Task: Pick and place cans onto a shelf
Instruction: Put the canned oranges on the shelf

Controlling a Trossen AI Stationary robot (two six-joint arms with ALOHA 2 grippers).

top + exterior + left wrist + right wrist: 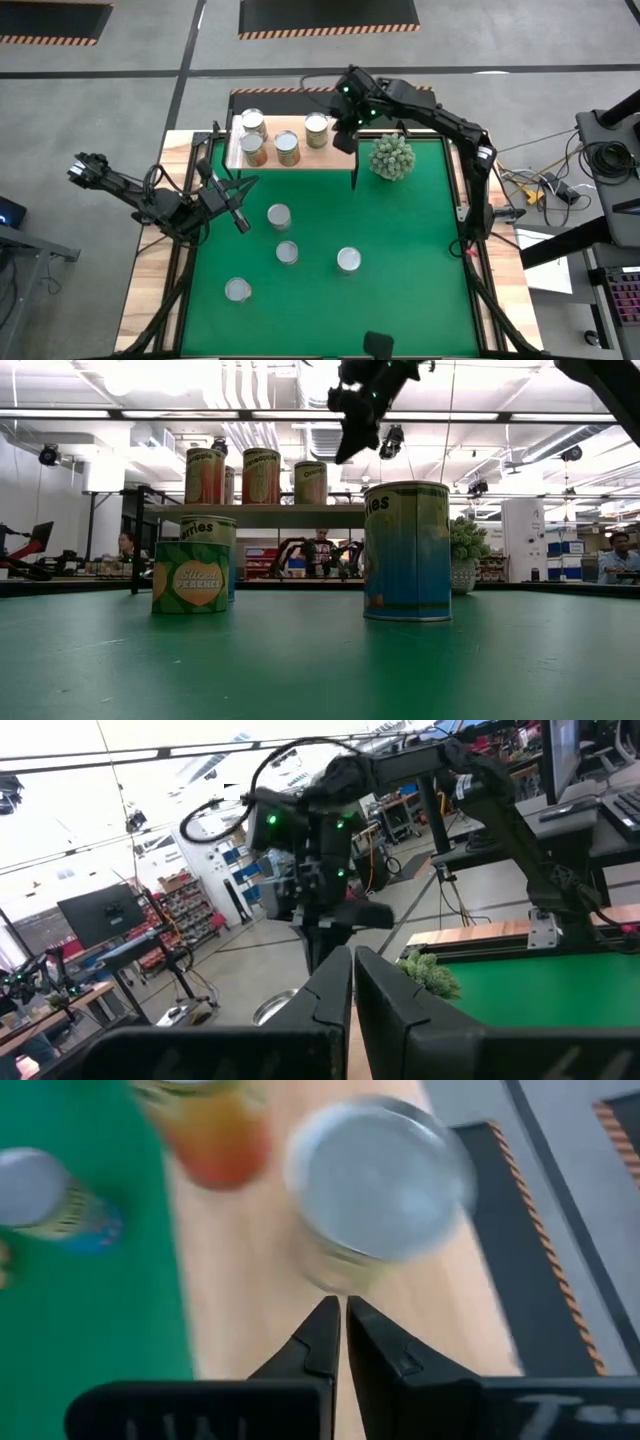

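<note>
Several cans stand upright on the light wooden shelf [335,158] at the table's far side, among them one at its right end [316,129]; they also show in the low view [261,475]. Several more cans stand on the green mat [279,215] [348,260], two of them close in the low view [192,575] [407,550]. My right gripper [345,140] is shut and empty, up above the shelf's right end [350,445], with a can's silver top [375,1180] below and ahead of it [340,1305]. My left gripper [240,218] is shut and empty above the mat's left side [352,960].
A spiky green ball-shaped plant [391,156] stands on the mat just right of the shelf. The shelf's black legs [354,178] reach down to the mat. Bare mat [420,230] lies right of the loose cans. People and racks show in the room beyond.
</note>
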